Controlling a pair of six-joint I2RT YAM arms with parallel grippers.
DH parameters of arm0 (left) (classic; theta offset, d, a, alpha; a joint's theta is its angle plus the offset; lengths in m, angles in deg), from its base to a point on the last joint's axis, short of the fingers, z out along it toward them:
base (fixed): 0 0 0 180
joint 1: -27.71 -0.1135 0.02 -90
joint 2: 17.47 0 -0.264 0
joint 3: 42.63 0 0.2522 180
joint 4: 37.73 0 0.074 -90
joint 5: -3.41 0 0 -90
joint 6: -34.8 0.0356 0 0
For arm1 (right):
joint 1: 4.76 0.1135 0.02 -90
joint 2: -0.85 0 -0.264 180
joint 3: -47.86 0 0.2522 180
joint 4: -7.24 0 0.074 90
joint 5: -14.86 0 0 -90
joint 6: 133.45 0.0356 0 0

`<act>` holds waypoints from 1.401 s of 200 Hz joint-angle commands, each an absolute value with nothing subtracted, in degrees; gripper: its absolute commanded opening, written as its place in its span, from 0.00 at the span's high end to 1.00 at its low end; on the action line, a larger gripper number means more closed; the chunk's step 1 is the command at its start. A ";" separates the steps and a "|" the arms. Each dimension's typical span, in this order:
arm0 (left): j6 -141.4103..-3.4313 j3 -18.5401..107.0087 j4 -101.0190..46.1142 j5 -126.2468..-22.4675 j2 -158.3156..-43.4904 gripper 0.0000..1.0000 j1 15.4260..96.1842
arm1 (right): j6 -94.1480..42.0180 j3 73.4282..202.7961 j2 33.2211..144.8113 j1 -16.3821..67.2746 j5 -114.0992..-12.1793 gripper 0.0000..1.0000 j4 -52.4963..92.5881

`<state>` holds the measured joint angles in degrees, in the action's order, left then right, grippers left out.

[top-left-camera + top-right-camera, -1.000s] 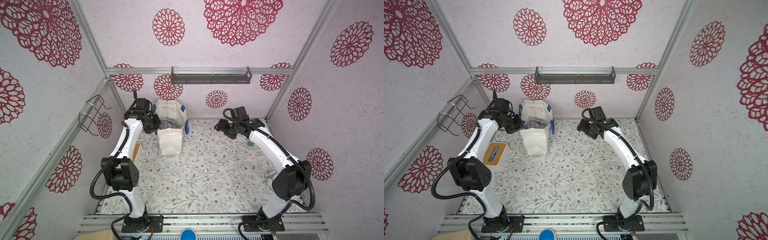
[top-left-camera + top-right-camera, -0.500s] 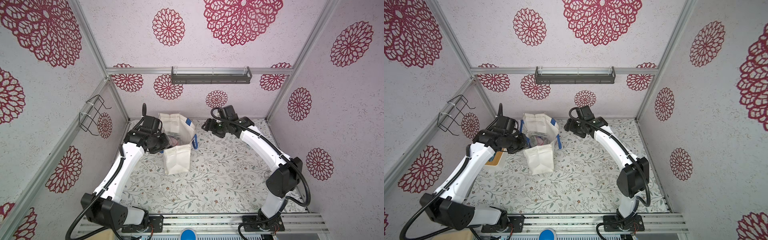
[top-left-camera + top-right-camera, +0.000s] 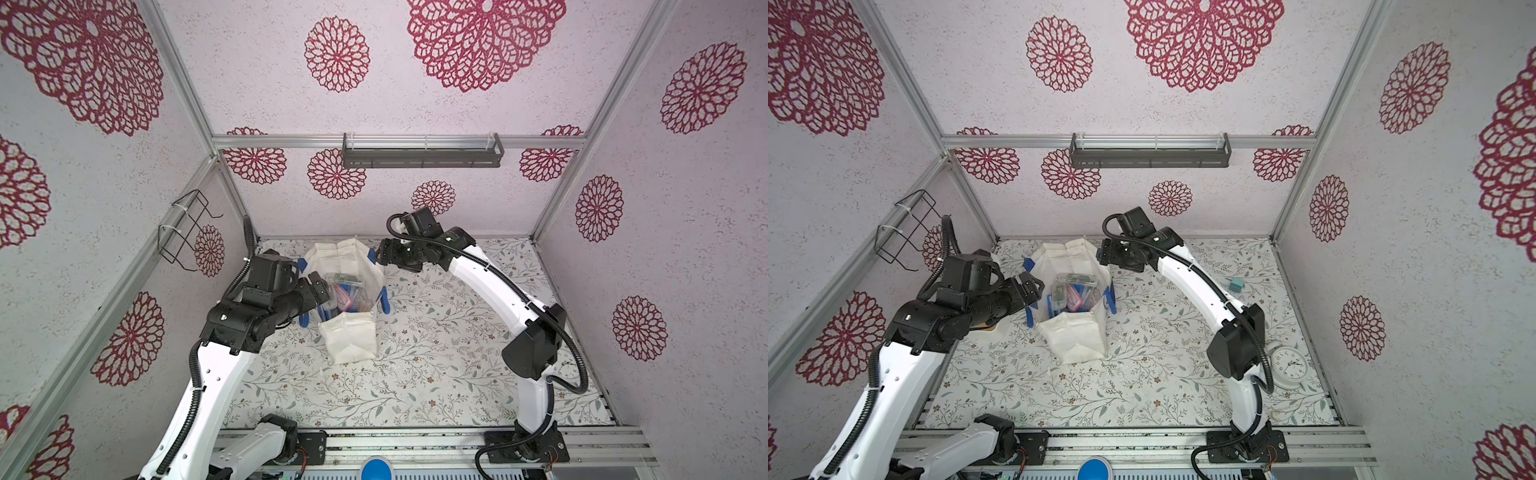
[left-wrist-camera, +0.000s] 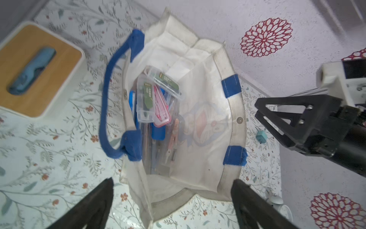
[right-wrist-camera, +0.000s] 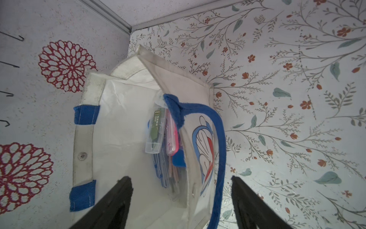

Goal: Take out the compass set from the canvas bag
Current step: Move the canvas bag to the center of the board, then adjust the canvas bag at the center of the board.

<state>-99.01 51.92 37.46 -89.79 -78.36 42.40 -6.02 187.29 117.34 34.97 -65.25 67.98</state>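
Hovering my left gripper (image 4: 172, 180) and right gripper (image 5: 180, 178) by opposite rims of the canvas bag (image 3: 351, 340), both spread wide and empty, bag upright on floral table (image 3: 436, 353), compass set (image 4: 172, 136) inside among plastic cases (image 4: 145, 103).

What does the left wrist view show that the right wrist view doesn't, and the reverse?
Only left wrist: a white tissue box with a wooden lid and a small teal block. Only right wrist: the blue strap handle hanging down the off-white canvas bag on its printed outer face. Both: the bag's open mouth holding clear plastic cases.
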 commanded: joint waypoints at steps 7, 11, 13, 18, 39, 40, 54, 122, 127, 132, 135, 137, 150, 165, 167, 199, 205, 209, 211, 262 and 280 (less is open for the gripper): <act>-98.57 53.51 34.25 -89.12 -78.73 0.03 35.52 | -11.54 196.22 120.82 35.75 -69.05 0.19 76.48; -98.92 53.36 33.69 -87.83 -78.78 0.03 34.15 | -12.10 197.14 121.43 35.76 -69.41 0.18 77.08; -99.18 53.21 33.40 -87.29 -78.77 0.03 33.43 | -12.32 197.56 121.68 35.76 -69.60 0.18 77.29; -99.92 52.66 32.54 -85.49 -78.70 0.03 31.66 | -12.86 198.67 122.39 35.75 -69.93 0.17 77.95; -105.66 48.36 28.21 -80.16 -77.40 0.03 25.25 | -14.19 201.04 124.50 35.66 -70.02 0.15 78.88; -105.87 48.11 28.05 -79.90 -77.36 0.03 24.98 | -14.19 201.07 124.60 35.67 -69.99 0.15 78.90; -107.13 45.14 24.54 -75.73 -76.69 0.01 21.70 | -14.25 201.29 125.28 35.72 -69.37 0.14 78.43; -103.45 43.22 26.36 -69.92 -83.14 0.33 20.13 | -13.18 201.28 128.56 35.76 -66.93 0.33 73.60; -103.45 42.84 26.46 -69.28 -83.92 0.34 20.06 | -13.06 201.28 128.77 35.76 -66.72 0.35 73.23; -103.45 42.57 26.33 -68.77 -84.79 0.35 19.99 | -12.92 201.29 129.01 35.71 -66.54 0.36 72.81; -103.44 42.46 26.11 -68.46 -85.32 0.36 20.00 | -12.83 201.29 129.20 35.75 -66.41 0.37 72.62; -103.45 42.38 25.92 -68.21 -85.50 0.36 20.04 | -12.81 201.33 129.29 35.76 -66.30 0.38 72.44; -103.36 42.15 24.95 -68.01 -86.92 0.36 20.00 | -12.38 201.32 129.72 35.72 -66.01 0.41 71.81; -103.61 42.36 23.43 -66.91 -88.48 0.36 19.99 | -11.98 201.28 130.00 35.76 -65.78 0.43 71.22; -103.62 42.46 23.32 -66.70 -88.73 0.36 20.02 | -11.98 201.32 129.97 35.74 -65.81 0.44 71.19; -102.93 42.28 23.71 -66.10 -91.86 0.39 20.37 | -11.46 201.35 130.39 35.76 -65.38 0.49 70.02; -102.98 41.79 23.37 -66.11 -92.08 0.40 20.35 | -11.28 201.29 130.42 35.76 -65.32 0.50 69.96; -102.99 41.52 23.03 -66.03 -92.16 0.40 20.33 | -11.19 201.28 130.55 35.76 -65.25 0.51 69.88; -102.99 41.40 22.89 -65.98 -92.24 0.40 20.39 | -11.11 201.28 130.57 35.76 -65.22 0.52 69.82; -103.10 41.62 23.80 -67.18 -93.05 0.45 25.73 | -10.90 201.35 130.40 35.76 -65.58 0.52 70.21; -103.76 40.22 24.16 -68.94 -92.56 0.47 27.76 | -10.64 201.28 130.47 35.72 -66.39 0.37 70.62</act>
